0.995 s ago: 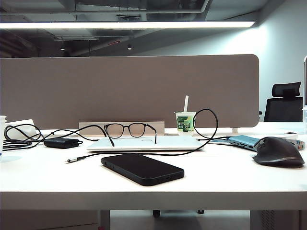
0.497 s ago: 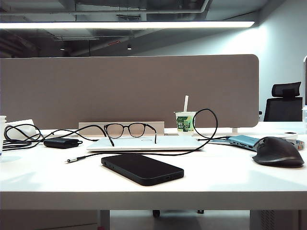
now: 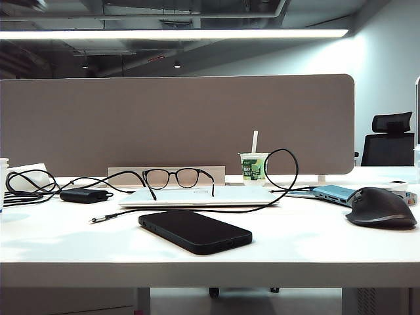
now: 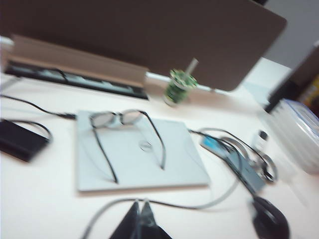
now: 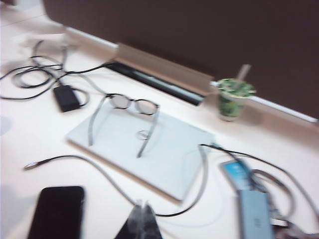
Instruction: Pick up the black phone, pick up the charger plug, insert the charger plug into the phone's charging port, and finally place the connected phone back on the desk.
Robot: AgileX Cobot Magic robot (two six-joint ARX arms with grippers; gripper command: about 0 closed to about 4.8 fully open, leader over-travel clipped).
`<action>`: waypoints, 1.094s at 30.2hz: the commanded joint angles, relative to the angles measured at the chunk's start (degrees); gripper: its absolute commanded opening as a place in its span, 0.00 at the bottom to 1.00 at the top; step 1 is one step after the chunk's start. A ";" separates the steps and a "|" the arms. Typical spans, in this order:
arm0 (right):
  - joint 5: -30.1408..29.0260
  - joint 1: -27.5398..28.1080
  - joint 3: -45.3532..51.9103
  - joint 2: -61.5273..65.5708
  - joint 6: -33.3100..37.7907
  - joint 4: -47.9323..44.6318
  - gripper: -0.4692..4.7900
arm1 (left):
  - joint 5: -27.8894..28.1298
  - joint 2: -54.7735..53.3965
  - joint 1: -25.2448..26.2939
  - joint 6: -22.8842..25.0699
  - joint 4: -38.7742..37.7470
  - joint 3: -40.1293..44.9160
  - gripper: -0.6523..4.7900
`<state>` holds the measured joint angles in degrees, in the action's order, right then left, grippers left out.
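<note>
My left hand (image 4: 141,211) and right hand (image 5: 141,211) show dark, matt pinched tips. The bench (image 3: 65,246) is smooth white with a faint sheen. The black phone (image 3: 195,231) looks matt, the charger plug (image 3: 96,219) silvery metal, the laptop (image 3: 197,196) smooth pale grey, the partition (image 3: 177,118) dull cloth-like.

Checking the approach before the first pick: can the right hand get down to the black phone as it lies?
Probably yes. The right hand, shut, hangs above the desk with the phone off to one side. The phone's top is bare; only the thin cable runs close by.
</note>
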<state>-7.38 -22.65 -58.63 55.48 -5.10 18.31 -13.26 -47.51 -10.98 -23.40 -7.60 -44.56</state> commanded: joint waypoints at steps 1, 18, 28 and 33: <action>-4.76 -2.14 -0.85 3.74 -0.11 1.27 0.08 | -4.46 -2.97 -2.38 -4.00 -0.17 -0.46 0.11; -7.80 -6.16 -1.11 19.06 -11.47 1.14 0.08 | -18.91 -18.75 -5.97 -12.00 1.42 -0.46 0.18; -8.04 -6.16 -1.11 29.42 -11.47 -11.85 0.08 | -18.95 -25.51 -5.97 -16.52 1.46 -0.46 1.00; -9.38 -6.16 -1.11 33.86 -11.50 -13.99 0.08 | -18.95 -28.87 -5.97 -19.39 1.77 -0.46 1.00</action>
<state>-15.27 -28.73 -59.55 88.64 -16.43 5.41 -31.99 -75.48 -16.97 -41.39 -6.22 -44.60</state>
